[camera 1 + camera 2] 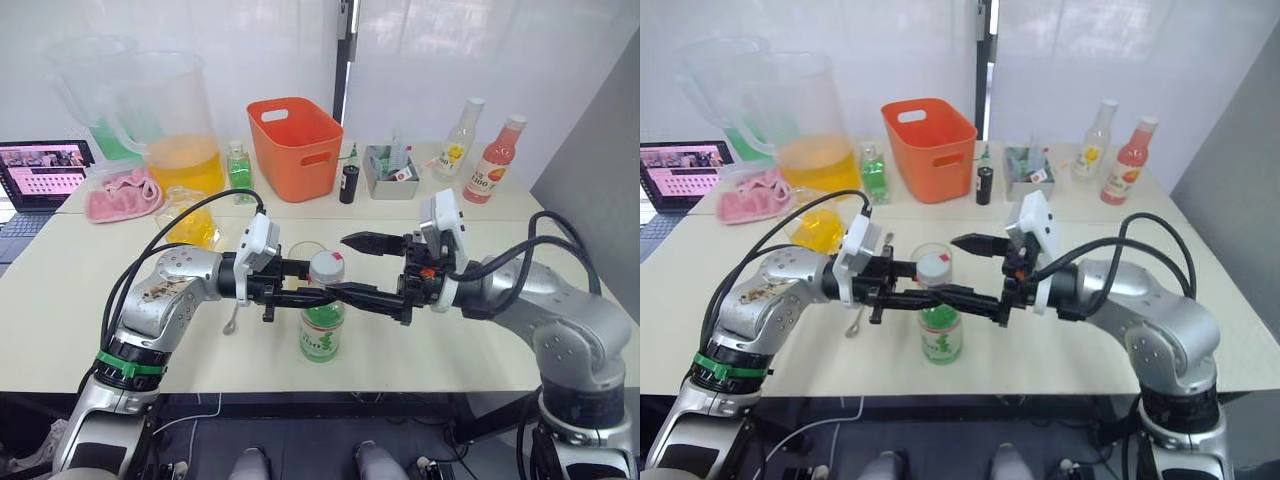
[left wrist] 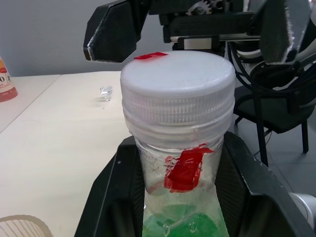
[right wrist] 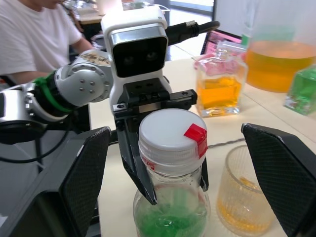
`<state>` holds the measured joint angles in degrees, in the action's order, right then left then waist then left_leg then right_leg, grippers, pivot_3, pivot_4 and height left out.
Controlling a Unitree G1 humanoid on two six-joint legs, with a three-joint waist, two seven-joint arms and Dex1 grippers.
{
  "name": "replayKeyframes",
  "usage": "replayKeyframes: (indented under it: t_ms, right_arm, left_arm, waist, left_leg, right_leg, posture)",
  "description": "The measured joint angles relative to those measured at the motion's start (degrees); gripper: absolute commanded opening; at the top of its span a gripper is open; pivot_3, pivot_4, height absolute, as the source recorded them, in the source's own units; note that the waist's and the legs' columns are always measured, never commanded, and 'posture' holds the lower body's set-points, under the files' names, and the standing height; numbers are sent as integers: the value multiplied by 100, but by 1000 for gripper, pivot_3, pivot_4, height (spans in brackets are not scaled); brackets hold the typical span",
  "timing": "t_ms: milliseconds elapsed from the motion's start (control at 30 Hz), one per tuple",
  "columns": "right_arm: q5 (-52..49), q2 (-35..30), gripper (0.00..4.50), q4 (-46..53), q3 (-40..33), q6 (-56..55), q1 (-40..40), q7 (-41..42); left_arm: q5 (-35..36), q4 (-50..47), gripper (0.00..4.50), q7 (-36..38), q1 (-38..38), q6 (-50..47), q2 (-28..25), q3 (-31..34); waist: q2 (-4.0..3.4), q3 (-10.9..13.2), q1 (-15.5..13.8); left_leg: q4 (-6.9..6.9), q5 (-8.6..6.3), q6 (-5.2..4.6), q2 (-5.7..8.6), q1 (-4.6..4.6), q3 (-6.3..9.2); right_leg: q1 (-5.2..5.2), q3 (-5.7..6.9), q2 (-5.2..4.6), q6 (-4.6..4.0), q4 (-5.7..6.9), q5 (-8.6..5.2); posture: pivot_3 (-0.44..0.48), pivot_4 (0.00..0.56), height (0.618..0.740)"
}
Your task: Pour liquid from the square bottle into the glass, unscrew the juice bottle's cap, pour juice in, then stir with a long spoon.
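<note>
The juice bottle (image 1: pixel 322 325), with its green-and-white label, stands near the table's front edge. My left gripper (image 1: pixel 316 292) is shut on its neck just under the white cap (image 2: pixel 177 84). My right gripper (image 1: pixel 352 270) is open, one finger on each side of the cap, and neither touches it. Just behind the bottle stands the glass (image 3: pixel 247 192) with a little yellow liquid in it. The square bottle (image 1: pixel 190 222) stands further back on the left. The long spoon (image 1: pixel 232 318) lies on the table under my left arm.
At the back are an orange basket (image 1: pixel 295 145), a large pitcher of orange liquid (image 1: pixel 175 130), a small green bottle (image 1: pixel 239 168), a grey tray (image 1: pixel 392 165), and yellow-labelled (image 1: pixel 458 140) and pink-liquid (image 1: pixel 495 160) bottles. A laptop (image 1: pixel 40 175) and pink cloth (image 1: pixel 120 195) lie left. A person (image 3: pixel 34 34) sits beyond.
</note>
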<state>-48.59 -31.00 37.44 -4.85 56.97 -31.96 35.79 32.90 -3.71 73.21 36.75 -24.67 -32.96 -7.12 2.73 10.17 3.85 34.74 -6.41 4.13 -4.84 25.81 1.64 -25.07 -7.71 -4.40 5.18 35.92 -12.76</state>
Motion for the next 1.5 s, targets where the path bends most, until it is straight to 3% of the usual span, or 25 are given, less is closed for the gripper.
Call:
replayKeyframes:
  t_ms: [267,567,800,1000,1133,1233,1500]
  right_arm:
    - [11,58,4484,293,183,73,61,-819]
    - [-6,51,1756,278,440,74,35,-1069]
    - [-167,-165,1713,89,462,73,-136,-762]
    - [-38,-592,1713,-322,651,-274,-363,89]
    - [295,-1055,1713,-1067,1048,-880,-842,1435]
    - [672,-1071,1713,-1886,1433,-1541,-1262,2518]
    - [1446,-580,1713,-3758,2018,-2774,-2211,4432]
  left_arm:
    - [-81,212,1408,83,180,54,133,-91]
    - [-130,232,1408,92,206,54,172,-92]
    - [-165,205,1408,91,206,79,174,-96]
    - [-207,66,1408,88,182,77,159,-124]
    - [-245,-205,1408,-8,121,41,100,-163]
    - [-231,-430,1408,-134,35,-66,8,-131]
    - [-136,-688,1408,-366,-141,-201,-146,-39]
  waist:
    - [0,0,-17]
    - [0,0,-34]
    - [0,0,-33]
    - [0,0,-35]
    - [-1,1,-22]
    - [-1,1,4]
    - [-1,1,22]
  left_leg:
    - [-2,1,-2,0,2,0]
    - [-1,1,-2,0,3,0]
    - [-4,1,-2,0,5,0]
    - [-5,1,-2,0,7,0]
    - [-4,1,-1,-1,8,-1]
    - [-7,1,-2,0,8,0]
    - [-8,2,-3,-2,7,1]
  right_leg:
    - [3,0,-1,-1,-9,1]
    - [3,0,-2,-1,-11,1]
    - [1,1,-1,-1,-12,1]
    - [0,2,-2,-1,-15,0]
    - [0,3,-2,-1,-19,0]
    - [-2,4,-1,0,-18,0]
    - [-5,6,2,2,-9,0]
  posture:
    - [0,150,722]
    - [0,150,722]
    - [0,150,722]
    - [0,150,722]
    - [0,150,722]
    - [0,150,722]
    - [0,150,722]
